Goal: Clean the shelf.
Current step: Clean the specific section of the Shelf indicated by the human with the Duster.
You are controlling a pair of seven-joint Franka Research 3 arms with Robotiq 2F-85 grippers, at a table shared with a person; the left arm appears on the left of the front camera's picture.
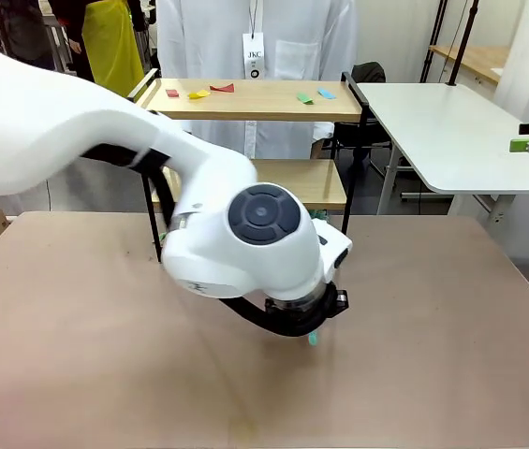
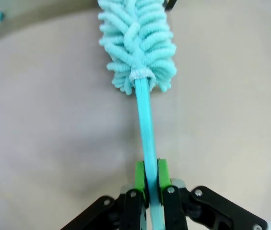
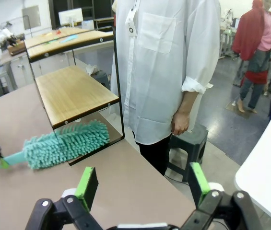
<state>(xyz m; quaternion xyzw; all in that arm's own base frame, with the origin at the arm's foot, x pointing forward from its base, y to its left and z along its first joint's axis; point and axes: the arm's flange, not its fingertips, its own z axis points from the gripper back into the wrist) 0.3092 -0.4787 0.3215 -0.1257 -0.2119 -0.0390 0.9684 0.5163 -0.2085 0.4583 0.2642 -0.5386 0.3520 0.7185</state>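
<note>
Left claw (image 2: 151,175) tight around thin stick of fluffy teal duster (image 2: 137,43)

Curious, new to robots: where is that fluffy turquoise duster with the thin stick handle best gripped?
By the thin, rigid handle, coming in from its free end, as the left gripper holds it. The fluffy head is soft and would likely just squash.
</note>
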